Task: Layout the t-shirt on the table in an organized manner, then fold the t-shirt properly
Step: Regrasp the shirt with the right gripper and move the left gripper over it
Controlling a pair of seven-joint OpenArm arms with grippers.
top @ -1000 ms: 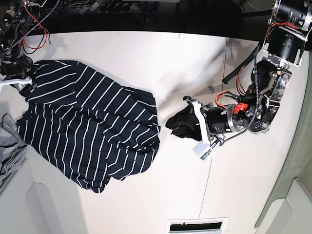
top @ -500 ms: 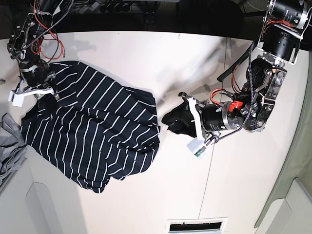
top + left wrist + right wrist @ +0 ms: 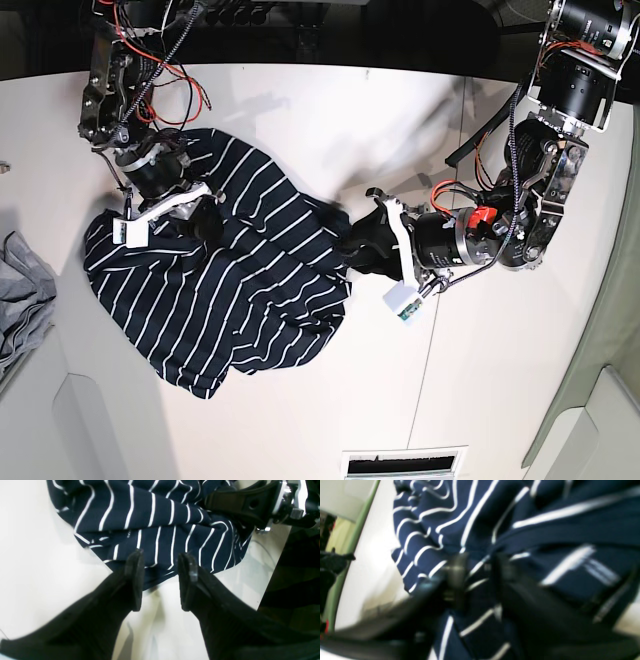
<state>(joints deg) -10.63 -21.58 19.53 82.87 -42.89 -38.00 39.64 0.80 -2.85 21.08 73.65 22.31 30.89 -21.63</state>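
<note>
Shirt (image 3: 220, 290) bunched on tabletop (image 3: 330, 120) | hem at 12 o'clock of parted, empty left end effector (image 3: 160, 580) | right end effector (image 3: 190, 215) on fabric, grip unclear

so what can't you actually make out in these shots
- Right gripper: right wrist view is motion-blurred; whether it pinches the t-shirt is unclear. In the base view its fingertips are hidden against dark cloth.
- T-shirt's neck and sleeves: bunched folds hide them in every view.
- Left gripper: open; in the base view its fingertips merge with the dark shirt edge.
- Grey garment: cut off by the base view's left edge.
</note>
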